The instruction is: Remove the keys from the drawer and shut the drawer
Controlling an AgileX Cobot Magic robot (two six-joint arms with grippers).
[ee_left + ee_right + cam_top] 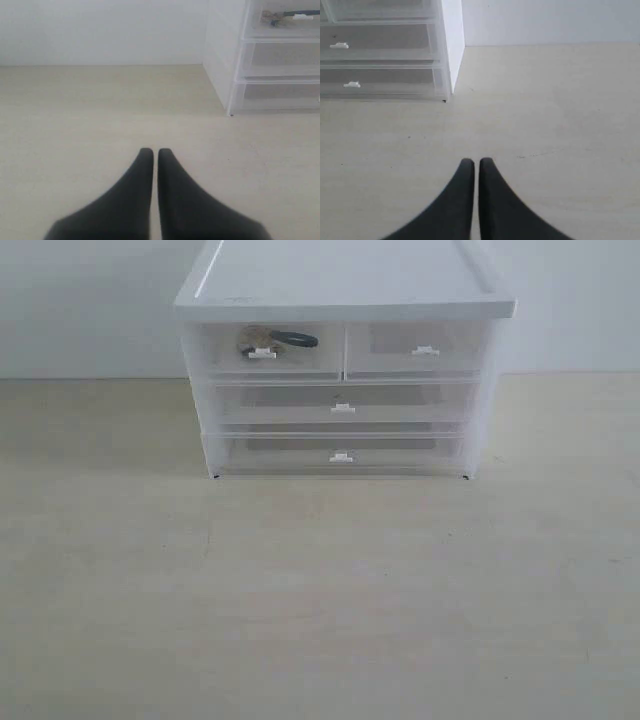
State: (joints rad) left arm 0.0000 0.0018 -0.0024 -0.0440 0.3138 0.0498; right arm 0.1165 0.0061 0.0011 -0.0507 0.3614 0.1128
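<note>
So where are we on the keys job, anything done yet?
Nothing done yet. The bunch of gold key rings with a black cord loop shows through the translucent white top-left half-width drawer, which looks shut. Nothing in hand: left gripper and right gripper are shut and empty over the beige table. Remaining: open drawer, take keys out, close it.

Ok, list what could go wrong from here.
1. The drawer's tab handle is small; a grasp could slip off or grab the matching right drawer beside it.
2. The keys lie behind the drawer front; their cord loop might snag when lifted.
3. Pulling may drag the chest.
</note>
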